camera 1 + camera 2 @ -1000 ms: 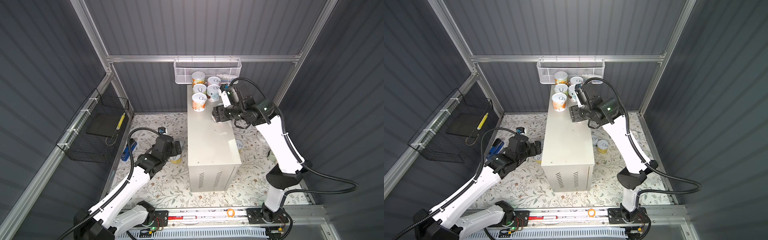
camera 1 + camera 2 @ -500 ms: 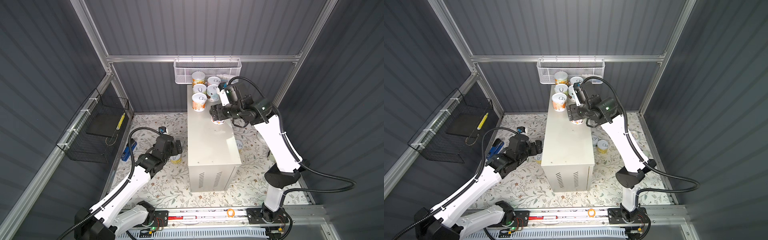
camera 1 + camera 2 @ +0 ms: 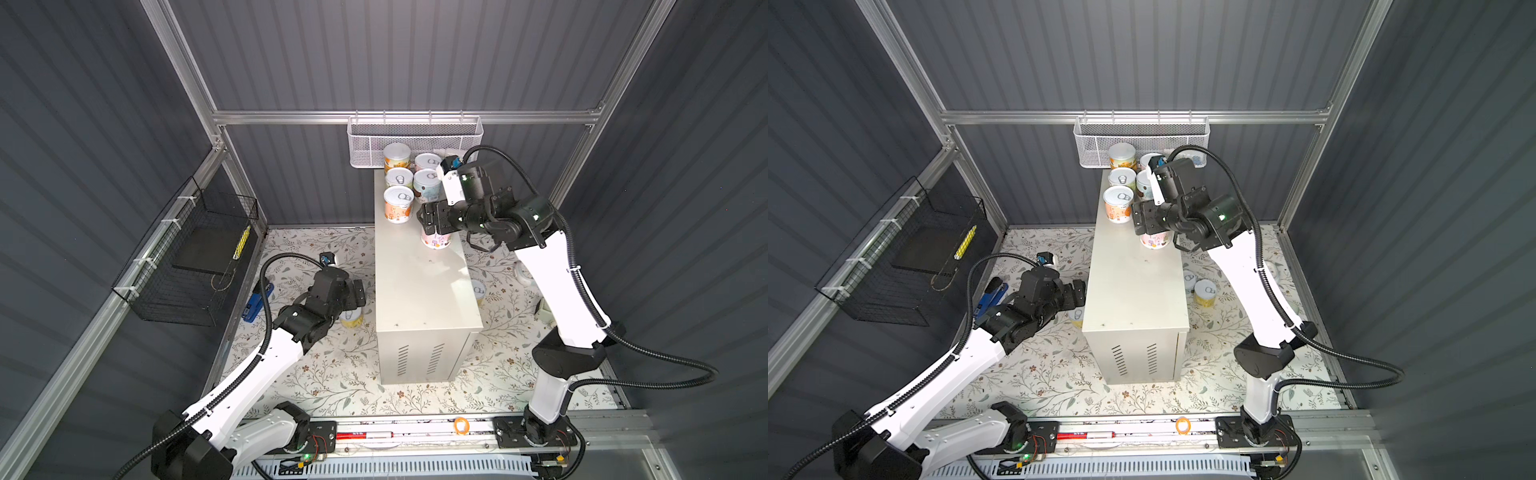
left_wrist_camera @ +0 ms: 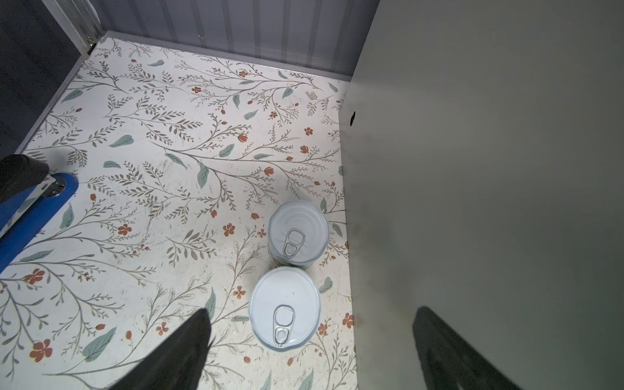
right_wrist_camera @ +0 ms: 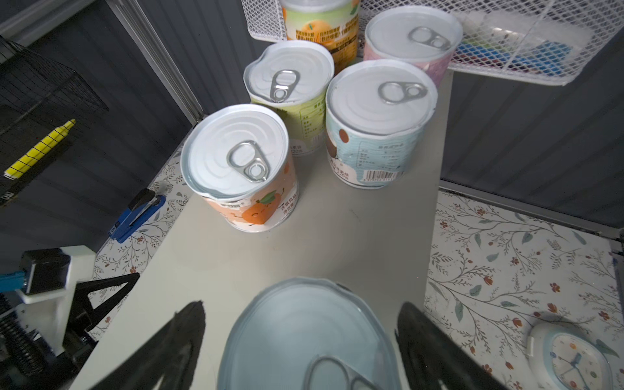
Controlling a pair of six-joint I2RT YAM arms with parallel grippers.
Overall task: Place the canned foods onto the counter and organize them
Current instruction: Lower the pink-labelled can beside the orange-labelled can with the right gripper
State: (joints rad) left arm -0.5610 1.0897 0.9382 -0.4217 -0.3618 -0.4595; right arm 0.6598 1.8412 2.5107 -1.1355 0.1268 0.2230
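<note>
Firstly, in both top views the counter carries five canned foods at its far end. A sixth, the pink tin, stands under the right gripper. The left gripper hangs low over the floral floor.

Next, in the left wrist view its fingers are wide apart and hold nothing, with two floor tins just beside the counter.

Lastly, in the right wrist view the fingers stand apart on both sides of the pink tin, not touching it.

I judge these tins stiff, smooth-labelled and probably heavy. Grip them across the round wall, below the rim.
</note>
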